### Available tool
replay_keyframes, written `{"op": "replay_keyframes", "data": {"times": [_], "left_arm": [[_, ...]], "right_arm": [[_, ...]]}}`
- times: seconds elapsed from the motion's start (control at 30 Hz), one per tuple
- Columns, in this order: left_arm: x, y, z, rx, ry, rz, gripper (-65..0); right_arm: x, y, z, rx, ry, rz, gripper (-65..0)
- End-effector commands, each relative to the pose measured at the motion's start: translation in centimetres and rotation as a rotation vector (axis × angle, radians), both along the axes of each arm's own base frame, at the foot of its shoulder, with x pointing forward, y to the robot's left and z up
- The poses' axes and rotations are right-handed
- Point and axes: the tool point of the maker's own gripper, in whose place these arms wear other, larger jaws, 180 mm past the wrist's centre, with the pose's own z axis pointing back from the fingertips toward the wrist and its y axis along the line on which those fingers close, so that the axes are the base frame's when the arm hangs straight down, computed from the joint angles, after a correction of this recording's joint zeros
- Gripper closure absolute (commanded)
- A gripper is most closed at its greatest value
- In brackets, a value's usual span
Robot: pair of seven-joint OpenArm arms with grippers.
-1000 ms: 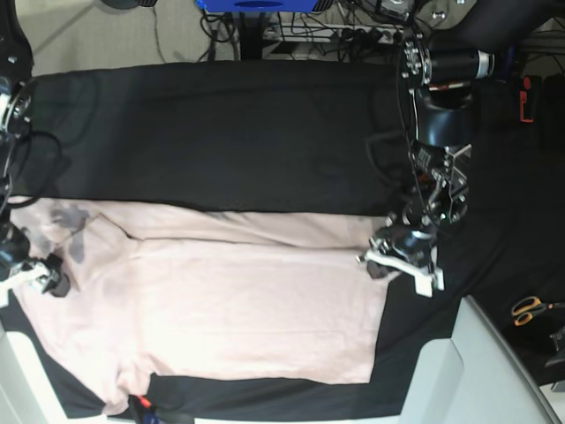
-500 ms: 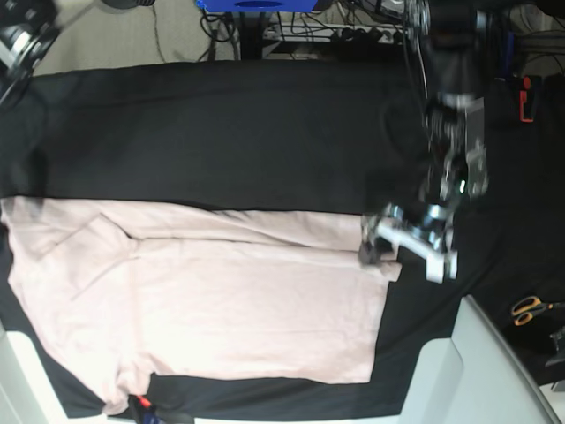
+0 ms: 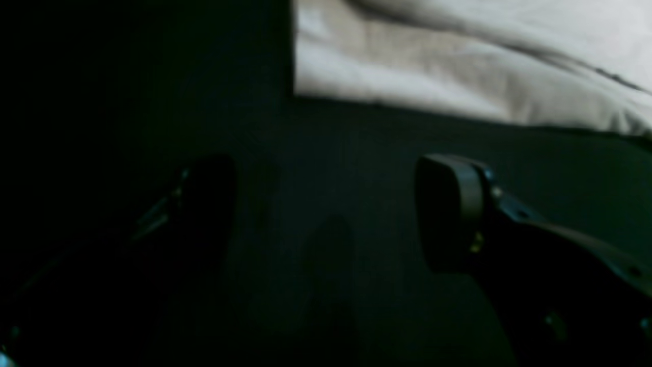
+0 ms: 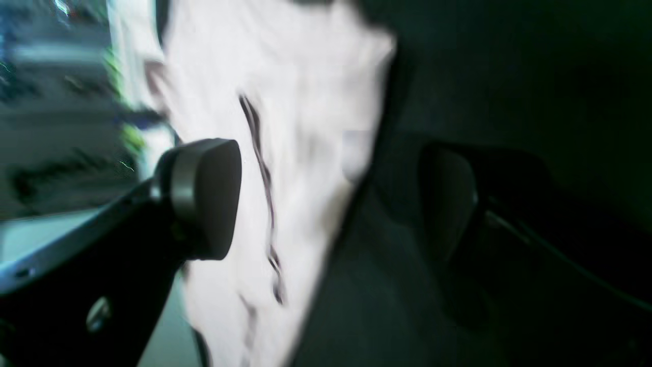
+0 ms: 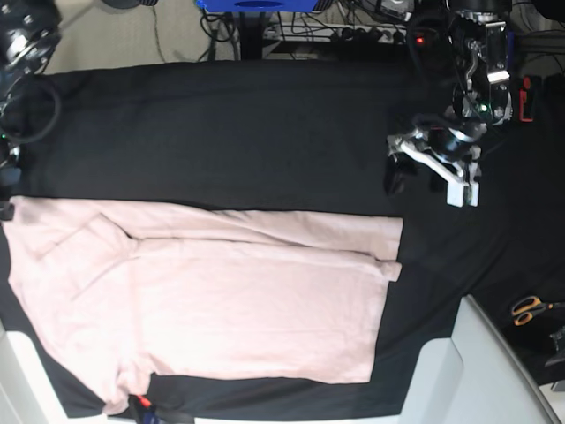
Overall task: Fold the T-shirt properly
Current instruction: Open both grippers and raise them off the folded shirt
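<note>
The T-shirt (image 5: pixel 212 300) is seen in the base view lying flat on the black cloth (image 5: pixel 229 132) that covers the tabletop, spread along the near edge from the left edge to past the middle. One long fold line is noted across its upper part, with a sleeve lying at the left end. Nothing is in contact with it.

The left pincer (image 5: pixel 433 172) is seen in the base view raised above bare cloth toward the far right corner, well apart from the shirt. Its opening is hard to judge from there. In the left wrist view the left pincer (image 3: pixel 326 214) is shown with both pads spread wide and nothing between them; only dark cloth lies below, and a folded shirt edge (image 3: pixel 458 66) is visible beyond.

The right pincer is only partly seen in the base view, at the left edge by the shirt's far left corner. In the right wrist view, which is blurred, the right pincer (image 4: pixel 331 199) is shown wide and empty, with the shirt edge and cloth below it.

A pair of scissors (image 5: pixel 530 309) is seen at the right edge, base view only.
</note>
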Motion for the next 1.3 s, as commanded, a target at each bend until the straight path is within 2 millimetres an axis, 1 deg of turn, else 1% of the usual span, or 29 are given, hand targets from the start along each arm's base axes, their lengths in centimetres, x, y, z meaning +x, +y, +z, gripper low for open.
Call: {"op": "replay_keyframes", "data": {"times": [0.0,0.13,0.27,0.3,0.33,0.37,0.4,0.47,0.53,0.57,0.6,0.63,0.7,0.77,0.83,0.87,0.93,1.0,1.1,1.27], "left_arm": [[0.4,0.0,0.9,-0.005,-0.035,-0.003,-53.5],[0.0,-0.1,0.6,-0.008,-0.025,-0.001,-53.5],[0.1,-0.5,0.5,-0.018,-0.027,-0.003,-53.0],[0.3,-0.8,0.6,-0.027,-0.03,0.0,-52.8],[0.3,-1.0,0.6,-0.035,-0.033,0.007,-52.8],[0.3,-1.1,0.5,-0.039,-0.031,0.009,-52.8],[0.4,-1.1,0.5,-0.04,-0.033,0.01,-52.8],[0.7,-1.1,0.7,-0.042,-0.039,0.011,-52.8],[0.5,-1.2,0.1,-0.051,-0.024,0.019,-52.8],[0.3,-1.1,-0.3,-0.053,-0.012,0.023,-52.8],[0.6,-1.1,-0.5,-0.056,-0.01,0.027,-53.2],[0.8,-0.9,-0.9,-0.059,-0.002,0.033,-53.5],[0.9,-0.7,-1.7,-0.066,0.019,0.045,-53.5],[1.6,-0.6,-2.0,-0.075,0.021,0.054,-53.5],[2.3,-1.0,-1.8,-0.139,0.007,0.084,-53.5],[2.7,-1.0,-1.4,-0.189,-0.008,0.112,-53.5],[3.3,-0.2,-0.9,-0.275,-0.032,0.182,-53.5],[3.8,0.5,-1.1,-0.331,-0.037,0.234,-53.5],[4.4,0.8,-1.9,-0.344,-0.02,0.255,-53.5],[5.9,0.8,-2.3,-0.365,-0.013,0.276,-53.0]], "right_arm": [[0.4,-1.1,0.2,-0.007,0.021,-0.018,-51.5],[0.9,-1.2,-0.8,0.05,0.034,-0.058,-51.5],[2.5,0.5,-0.9,0.042,0.051,0.019,-51.5],[3.0,0.8,-0.8,0.037,0.052,0.039,-51.0],[3.4,1.1,-0.7,0.029,0.054,0.056,-49.1],[3.5,1.3,-0.7,0.027,0.058,0.064,-46.1],[3.5,1.4,-0.8,0.024,0.059,0.069,-41.0],[3.6,1.5,-0.8,0.024,0.062,0.074,-29.1],[3.6,1.5,-0.8,0.023,0.063,0.075,-17.4],[3.6,1.5,-0.8,0.023,0.063,0.075,-13.4],[3.6,1.5,-0.8,0.023,0.063,0.075,-9.3],[3.6,1.5,-0.8,0.023,0.063,0.075,-7.4],[3.6,1.6,-0.8,0.023,0.063,0.078,-6.9],[3.4,1.6,-0.9,0.024,0.067,0.081,-5.6],[3.3,1.6,-1.0,0.024,0.069,0.081,-1.4],[3.3,1.6,-1.0,0.024,0.069,0.081,-0.8],[3.4,1.6,-1.0,0.023,0.068,0.082,-0.8],[3.3,1.6,-1.0,0.023,0.07,0.084,-0.8],[3.3,1.6,-1.0,0.023,0.07,0.084,-0.8],[3.3,1.6,-1.0,0.023,0.07,0.084,-0.8]]}}
